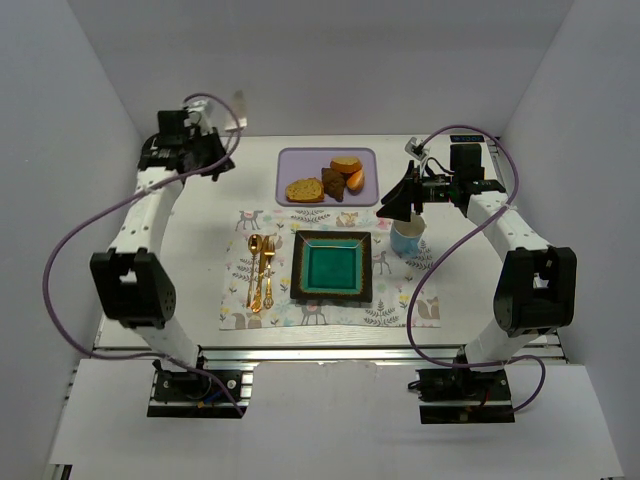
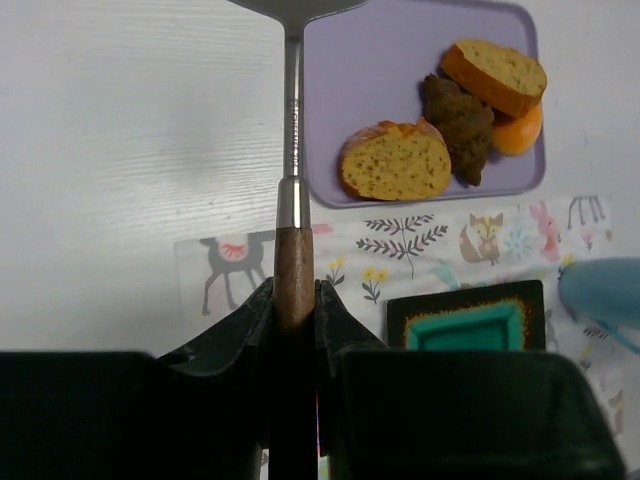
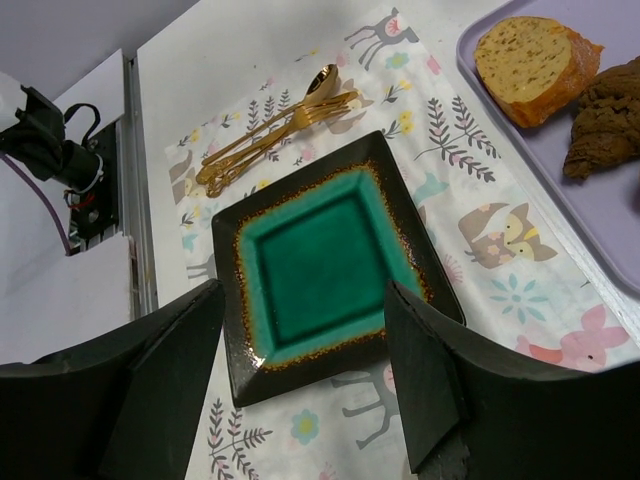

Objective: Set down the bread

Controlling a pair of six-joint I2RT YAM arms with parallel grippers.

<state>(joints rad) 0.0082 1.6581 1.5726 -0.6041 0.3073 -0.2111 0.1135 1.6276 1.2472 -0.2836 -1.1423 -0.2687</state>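
Bread (image 2: 397, 163): on tray (image 2: 370, 60), long axis across frame, just right of my spatula (image 2: 291, 120) shaft.
Left end effector (image 2: 295, 300): clenched on spatula handle.
Right end effector (image 3: 302, 290): released.

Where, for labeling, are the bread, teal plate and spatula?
bread (image 2: 397, 165), left wrist view, centre of its cut face.
teal plate (image 3: 310, 265), right wrist view, bare glazed centre.
spatula (image 2: 292, 120), left wrist view, metal shaft.

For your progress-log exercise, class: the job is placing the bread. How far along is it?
Done: the left hand is shut on the spatula. In hand: its blade hangs by a corner of the purple tray, apart from the bread. Left: the bread lies on the tray and the teal plate is bare, so lifting and placing remain. The right hand is open.
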